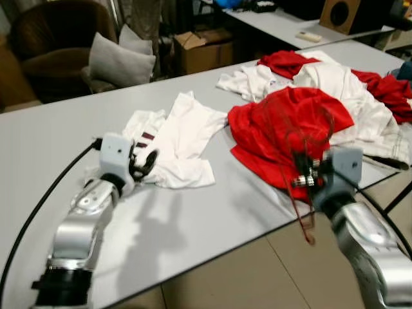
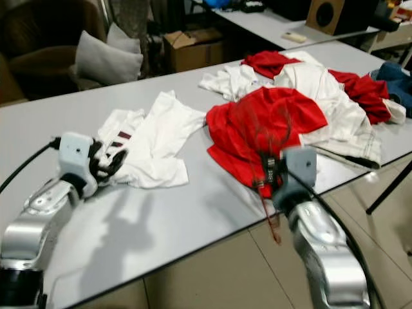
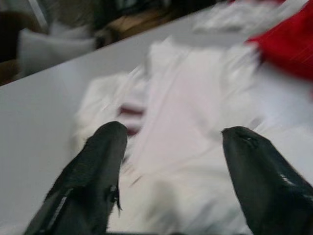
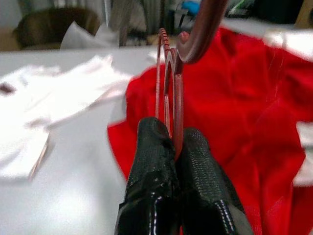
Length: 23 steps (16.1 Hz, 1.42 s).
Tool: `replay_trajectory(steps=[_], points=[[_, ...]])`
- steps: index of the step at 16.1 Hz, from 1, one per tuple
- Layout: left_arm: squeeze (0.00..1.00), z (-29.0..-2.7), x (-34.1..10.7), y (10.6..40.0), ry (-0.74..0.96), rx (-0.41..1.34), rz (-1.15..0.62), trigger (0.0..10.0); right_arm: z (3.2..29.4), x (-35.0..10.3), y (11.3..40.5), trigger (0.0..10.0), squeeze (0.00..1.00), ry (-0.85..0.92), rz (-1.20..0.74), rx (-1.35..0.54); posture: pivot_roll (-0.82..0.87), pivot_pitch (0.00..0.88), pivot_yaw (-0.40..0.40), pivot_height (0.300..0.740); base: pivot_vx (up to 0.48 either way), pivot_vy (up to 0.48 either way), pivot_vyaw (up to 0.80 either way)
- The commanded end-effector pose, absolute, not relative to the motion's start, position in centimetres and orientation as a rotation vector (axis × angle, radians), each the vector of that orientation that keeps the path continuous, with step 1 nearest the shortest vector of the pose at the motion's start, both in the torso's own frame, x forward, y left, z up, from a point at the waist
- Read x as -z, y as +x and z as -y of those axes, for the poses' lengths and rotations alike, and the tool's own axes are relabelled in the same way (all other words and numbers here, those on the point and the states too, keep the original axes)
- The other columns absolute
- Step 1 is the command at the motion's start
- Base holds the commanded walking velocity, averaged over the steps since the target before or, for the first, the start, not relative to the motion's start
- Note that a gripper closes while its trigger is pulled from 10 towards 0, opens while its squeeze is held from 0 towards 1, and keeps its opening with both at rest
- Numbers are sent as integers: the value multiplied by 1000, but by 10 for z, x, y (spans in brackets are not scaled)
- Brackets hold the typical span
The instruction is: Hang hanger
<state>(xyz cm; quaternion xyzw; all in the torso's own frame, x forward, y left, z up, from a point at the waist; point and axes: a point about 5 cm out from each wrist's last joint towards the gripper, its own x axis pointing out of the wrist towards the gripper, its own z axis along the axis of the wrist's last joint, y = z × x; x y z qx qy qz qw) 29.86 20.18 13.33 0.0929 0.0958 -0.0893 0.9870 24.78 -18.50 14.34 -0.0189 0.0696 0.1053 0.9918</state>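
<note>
My right gripper (image 4: 173,147) pinches the red wire hanger (image 4: 168,73) at the table's (image 1: 38,148) near edge, beside the red shirt (image 1: 290,122); my left gripper (image 3: 171,161) hovers spread over the white shirt (image 1: 183,135), ready to lift it

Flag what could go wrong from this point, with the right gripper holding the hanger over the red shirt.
1. The right gripper pinches the thin red hanger at one narrow spot, so it might twist or slip out.
2. The hanger hangs just over the red shirt near the table edge; it could snag the cloth and drag it off.
3. The left gripper, open over the white shirt, may catch it.
</note>
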Motion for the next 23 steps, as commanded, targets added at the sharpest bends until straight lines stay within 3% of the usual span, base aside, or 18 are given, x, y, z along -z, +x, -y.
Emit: replay_trajectory(steps=[1,2,3,5,8,10,13,15,19,21,23], points=[[1000,-216,-131,300,219,114,-242,10000,179,-142,245,10000,0,-28,-167,-277,-43,0,45,740,0,0,0],[976,-224,-128,299,228,83,-274,10000,180,-140,242,10000,0,-35,-187,-292,-44,0,44,740,0,0,0],[376,-230,-124,299,237,55,-302,10000,180,-139,242,10000,0,-42,-193,-300,-43,0,42,740,0,0,0],[0,-234,-113,297,220,59,-376,10000,179,-139,242,10000,0,-38,-195,-303,-41,0,38,740,0,0,0],[0,-225,-83,292,248,157,-517,10000,177,-137,243,10000,0,-38,-204,-312,-39,0,28,740,0,0,0],[0,-210,-70,286,213,316,-564,10000,175,-138,242,10000,0,-37,-205,-321,-51,0,26,740,0,0,0],[0,-179,-104,264,81,751,-447,10000,181,-139,242,10000,0,-36,-206,-311,-48,0,11,740,0,0,0],[0,-178,-124,252,104,900,-387,10000,187,-140,245,10000,0,-46,-205,-301,-41,0,1,740,0,0,0],[0,-197,-156,274,146,765,-218,10000,188,-138,249,10000,0,-51,-228,-311,-29,0,-12,740,0,0,0],[0,-217,-148,312,241,472,-265,10000,187,-127,246,10000,0,-54,-323,-367,-23,0,-14,740,0,0,0],[0,-213,-139,326,168,433,-309,10000,189,-126,245,10000,0,-51,-327,-365,-28,0,-8,740,0,0,0]])
